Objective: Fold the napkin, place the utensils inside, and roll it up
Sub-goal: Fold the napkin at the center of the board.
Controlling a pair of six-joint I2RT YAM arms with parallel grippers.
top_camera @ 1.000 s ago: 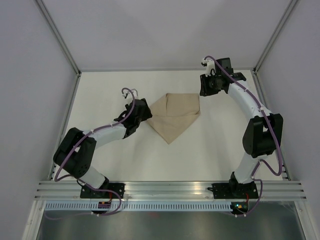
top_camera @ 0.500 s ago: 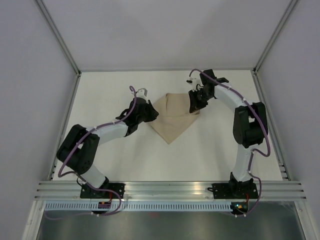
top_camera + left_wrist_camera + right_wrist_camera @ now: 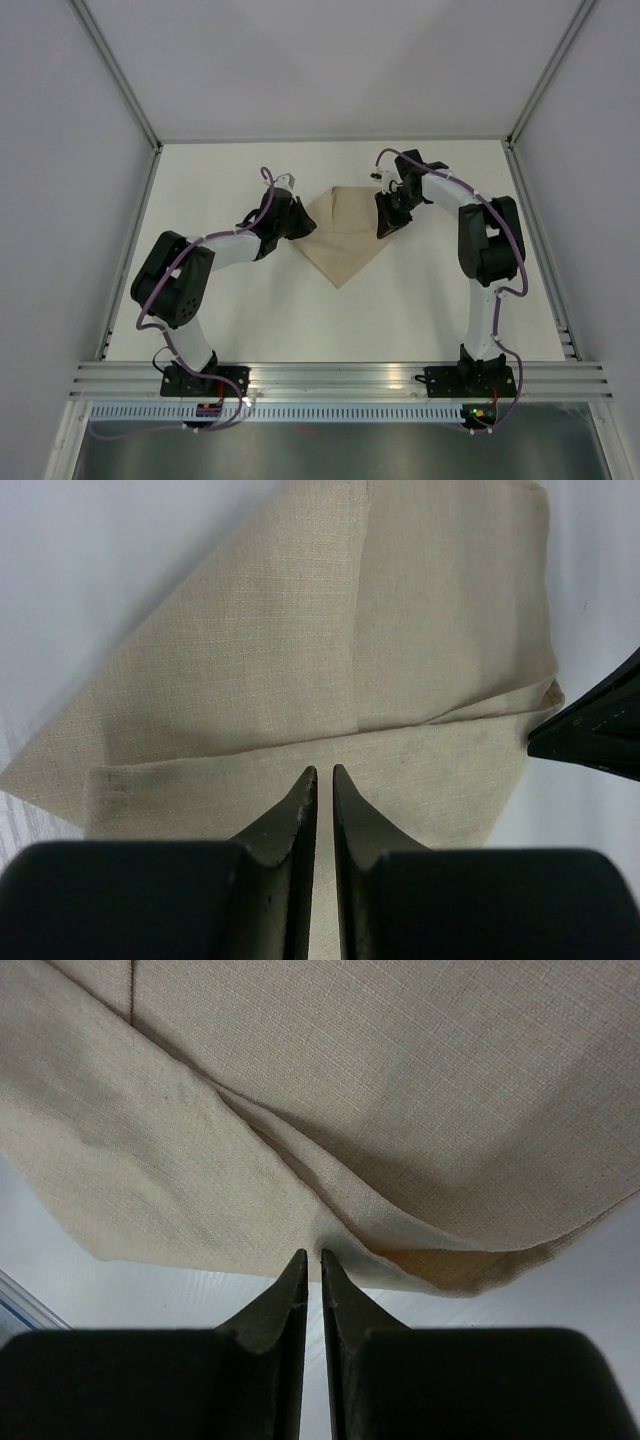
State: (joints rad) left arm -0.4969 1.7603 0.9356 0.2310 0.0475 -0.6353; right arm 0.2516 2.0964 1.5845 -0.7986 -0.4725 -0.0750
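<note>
Napkin (image 3: 345,240), soft limp cloth, likely best pinched at corners: left gripper (image 3: 321,770), right gripper (image 3: 307,1253) near-shut over its opposite sides.

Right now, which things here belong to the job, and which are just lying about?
Job: napkin; left jaws and right jaws, one at each side corner.
Not the job: purple cables; front rail.
</note>
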